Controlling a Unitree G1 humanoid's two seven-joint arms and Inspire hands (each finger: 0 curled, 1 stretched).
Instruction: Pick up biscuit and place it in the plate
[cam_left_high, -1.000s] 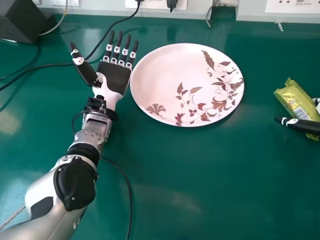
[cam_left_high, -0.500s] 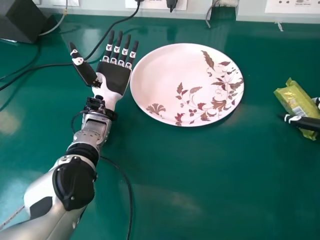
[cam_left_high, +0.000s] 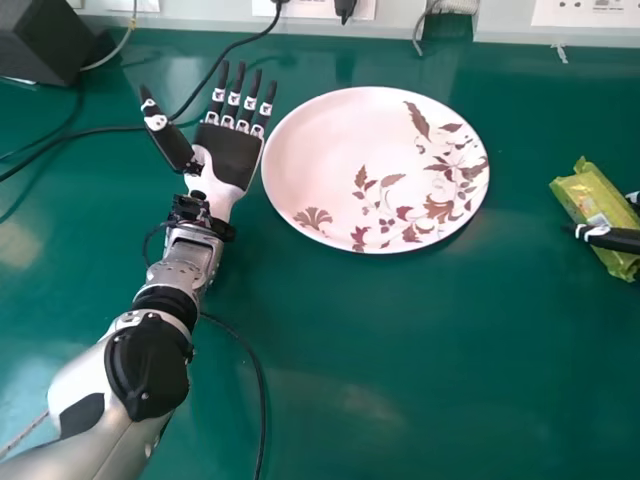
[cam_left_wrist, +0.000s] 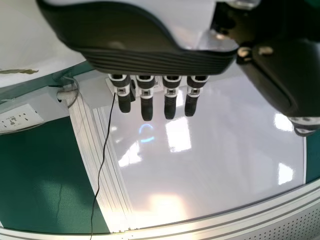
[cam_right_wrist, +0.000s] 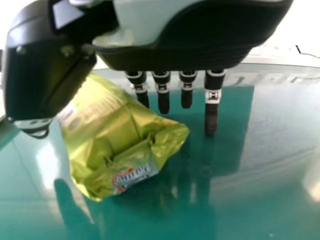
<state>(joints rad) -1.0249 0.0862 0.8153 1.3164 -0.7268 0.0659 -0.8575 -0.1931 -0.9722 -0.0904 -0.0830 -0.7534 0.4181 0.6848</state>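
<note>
At the right edge of the head view, my right hand (cam_left_high: 615, 239) reaches over the yellow-green biscuit packet (cam_left_high: 588, 205), which lies on the table. The right wrist view has the packet (cam_right_wrist: 115, 135) between the thumb and the fairly straight fingers of my right hand (cam_right_wrist: 211, 107); firm contact cannot be made out. A round white plate (cam_left_high: 350, 150) with a brown floral pattern rests at the middle. Just left of its rim, my left hand (cam_left_high: 228, 155) is held raised, palm up with fingers spread; the left wrist view has this left hand (cam_left_wrist: 146, 102) too.
Black cables (cam_left_high: 258, 400) run across the green table (cam_left_high: 420, 360) beside and behind the left arm. A dark box (cam_left_high: 45, 40) stands at the back left. White trunking with sockets (cam_left_high: 590, 12) borders the table's back edge.
My right hand's visible finger has drawn back a little toward the right edge of the head view. The packet has shifted very slightly right. My left hand and the plate look still.
</note>
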